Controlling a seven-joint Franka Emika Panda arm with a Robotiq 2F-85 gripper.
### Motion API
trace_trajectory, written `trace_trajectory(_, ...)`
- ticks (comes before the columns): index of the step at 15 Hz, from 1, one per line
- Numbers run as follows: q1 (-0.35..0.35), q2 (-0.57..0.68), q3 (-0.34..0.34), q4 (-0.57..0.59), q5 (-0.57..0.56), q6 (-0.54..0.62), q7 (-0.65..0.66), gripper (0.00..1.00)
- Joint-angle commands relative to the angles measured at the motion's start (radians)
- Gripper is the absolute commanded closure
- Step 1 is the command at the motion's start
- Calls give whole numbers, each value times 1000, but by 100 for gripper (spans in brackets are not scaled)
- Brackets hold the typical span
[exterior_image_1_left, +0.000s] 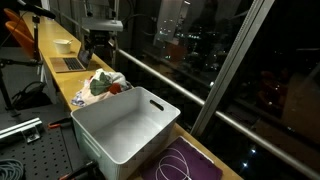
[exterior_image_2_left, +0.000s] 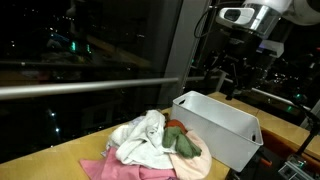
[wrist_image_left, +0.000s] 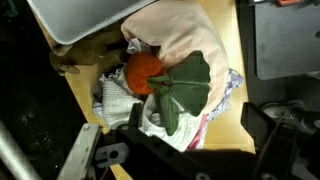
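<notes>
A heap of clothes lies on the wooden counter beside a white plastic bin. In the wrist view the heap shows an orange-red plush with dark green leaves, a pale pink cloth and white patterned fabric. My gripper hangs well above the heap, jaws spread wide with nothing between them. In both exterior views the gripper is up in the air, apart from the clothes and the bin.
An open laptop sits further along the counter. A purple mat with a white cable lies past the bin. A metal rail and dark windows run along the counter's far side. The bin's corner is in the wrist view.
</notes>
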Motion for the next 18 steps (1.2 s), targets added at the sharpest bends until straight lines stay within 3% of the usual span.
trace_trajectory(1,9,-20,-5,-20,1,17,-6,0)
trace_trajectory(8,4,126,1,79,-56,35,20,0)
trace_trajectory(18,7,456,21,394,-112,-39,75,0)
